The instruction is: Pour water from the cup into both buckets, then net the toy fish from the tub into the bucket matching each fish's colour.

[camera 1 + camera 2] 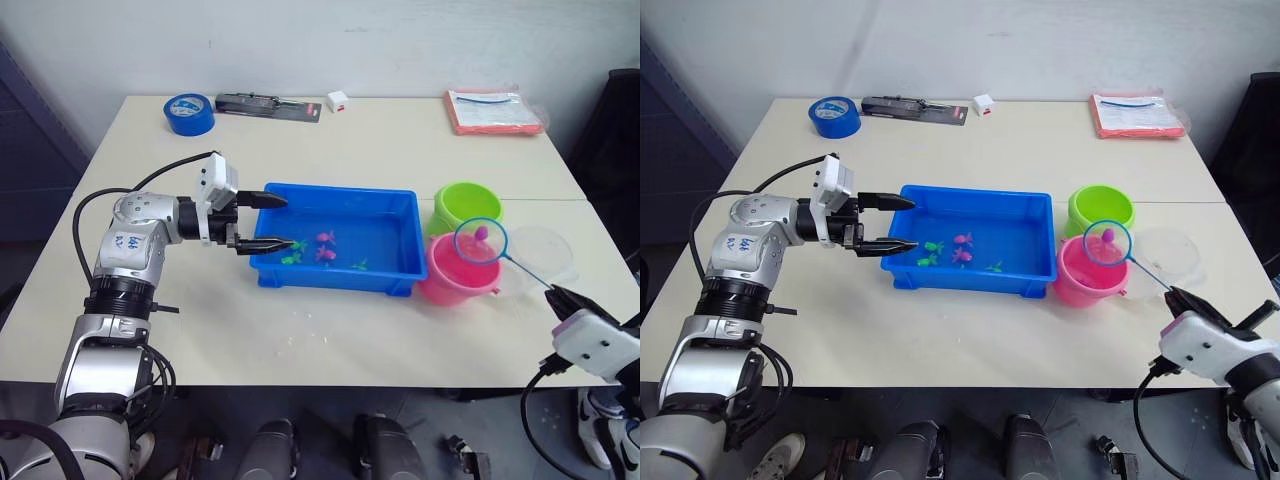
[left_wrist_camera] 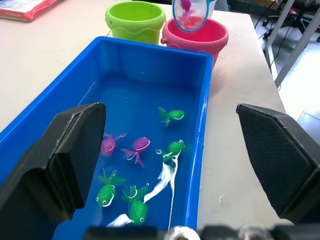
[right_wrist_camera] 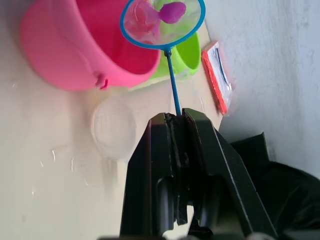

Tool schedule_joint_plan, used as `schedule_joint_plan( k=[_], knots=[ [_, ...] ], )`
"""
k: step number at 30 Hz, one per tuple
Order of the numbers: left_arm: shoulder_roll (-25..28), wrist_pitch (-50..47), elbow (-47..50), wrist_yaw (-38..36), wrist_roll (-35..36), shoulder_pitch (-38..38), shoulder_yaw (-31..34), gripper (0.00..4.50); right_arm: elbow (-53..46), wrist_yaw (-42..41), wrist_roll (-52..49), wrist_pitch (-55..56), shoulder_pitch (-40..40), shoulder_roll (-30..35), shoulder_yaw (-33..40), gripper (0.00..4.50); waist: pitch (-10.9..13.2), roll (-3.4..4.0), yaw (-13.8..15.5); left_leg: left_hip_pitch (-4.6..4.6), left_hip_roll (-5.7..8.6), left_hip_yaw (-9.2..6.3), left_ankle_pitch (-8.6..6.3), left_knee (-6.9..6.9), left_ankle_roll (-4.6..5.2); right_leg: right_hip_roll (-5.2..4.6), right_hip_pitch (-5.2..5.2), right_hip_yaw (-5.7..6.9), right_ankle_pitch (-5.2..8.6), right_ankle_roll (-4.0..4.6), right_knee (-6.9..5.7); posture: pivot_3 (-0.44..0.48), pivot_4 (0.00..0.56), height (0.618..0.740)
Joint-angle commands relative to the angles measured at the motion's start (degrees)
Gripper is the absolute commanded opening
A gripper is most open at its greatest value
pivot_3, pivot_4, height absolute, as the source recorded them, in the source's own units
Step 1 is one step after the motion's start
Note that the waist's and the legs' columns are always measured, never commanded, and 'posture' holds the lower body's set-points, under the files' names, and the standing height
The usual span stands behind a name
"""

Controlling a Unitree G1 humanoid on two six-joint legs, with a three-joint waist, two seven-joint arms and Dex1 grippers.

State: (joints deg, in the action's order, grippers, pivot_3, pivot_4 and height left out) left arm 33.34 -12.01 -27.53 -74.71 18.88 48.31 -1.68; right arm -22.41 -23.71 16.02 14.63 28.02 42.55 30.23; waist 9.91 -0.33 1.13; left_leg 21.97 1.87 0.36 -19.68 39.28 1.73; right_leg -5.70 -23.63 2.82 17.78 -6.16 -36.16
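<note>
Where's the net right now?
The net hangs over the pink bucket, on the robot's right, held by the right gripper, with a pink fish in its mesh.

Glossy plastic tub (image 1: 405,232); buckets (image 1: 466,207) — matt table (image 1: 400,140)

My right pincer (image 3: 177,117) is clamped on the thin handle of the net (image 3: 163,22), whose light blue ring hangs over the pink bucket (image 3: 75,45) with a magenta fish (image 3: 172,11) lying in the mesh. The green bucket (image 3: 192,50) sits behind, the clear cup (image 3: 114,127) rests on the table (image 3: 50,175) beside the pink one
</note>
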Motion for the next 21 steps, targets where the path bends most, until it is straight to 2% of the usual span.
schedule_joint_plan(
  k=[1, 7, 12, 16, 21],
  knots=[
    [0.5, -0.3, 2.3, -0.3, 0.2, 0.7, 0.6, 4.5, 2.9, 6.2, 10.0, 6.3, -1.5, 1.2, -1.2, 0.8, 0.0, 0.0, -0.1, 0.0, 0.0, 0.01, 0.0, 0.0, 0.0, 0.01, 0.0, -0.02, 0.0, 0.0, 0.0, 0.0, 0.15, 0.737],
    [1.3, -1.1, 3.6, 0.1, 0.3, -0.1, 1.0, 4.5, 7.1, 19.9, 26.4, 10.9, -4.8, 2.7, -2.7, 0.8, 0.0, 0.0, -0.1, -0.01, 0.0, 0.03, 0.0, 0.0, -0.01, 0.02, -0.01, -0.03, 0.0, 0.0, -0.02, 0.0, 0.15, 0.737],
    [1.8, -2.2, 5.6, 0.6, 0.6, -1.4, 1.4, 4.5, 9.0, 28.0, 33.0, 13.6, -4.0, 3.8, -1.8, 0.8, 0.0, 0.0, -0.1, -0.01, 0.01, 0.04, 0.01, 0.0, -0.01, 0.01, 0.0, -0.04, 0.0, 0.0, -0.02, 0.0, 0.15, 0.737],
    [2.1, -3.1, 6.9, 0.9, 0.9, -2.2, 1.6, 4.5, 9.5, 30.9, 33.3, 15.6, -2.6, 4.4, -1.3, 0.8, 0.0, 0.0, -0.1, -0.01, 0.0, 0.05, 0.01, -0.01, -0.01, 0.03, 0.0, -0.05, 0.0, 0.0, -0.01, 0.0, 0.15, 0.737],
    [2.2, -3.7, 7.5, 0.9, 1.0, -2.6, 1.8, 4.5, 7.0, 31.0, 29.1, 16.8, -4.6, 4.9, 0.7, 0.8, 0.0, 0.0, -0.2, -0.02, 0.0, 0.07, 0.01, 0.0, -0.01, 0.03, 0.0, -0.06, 0.0, 0.0, -0.02, 0.0, 0.15, 0.737]
  ],
)
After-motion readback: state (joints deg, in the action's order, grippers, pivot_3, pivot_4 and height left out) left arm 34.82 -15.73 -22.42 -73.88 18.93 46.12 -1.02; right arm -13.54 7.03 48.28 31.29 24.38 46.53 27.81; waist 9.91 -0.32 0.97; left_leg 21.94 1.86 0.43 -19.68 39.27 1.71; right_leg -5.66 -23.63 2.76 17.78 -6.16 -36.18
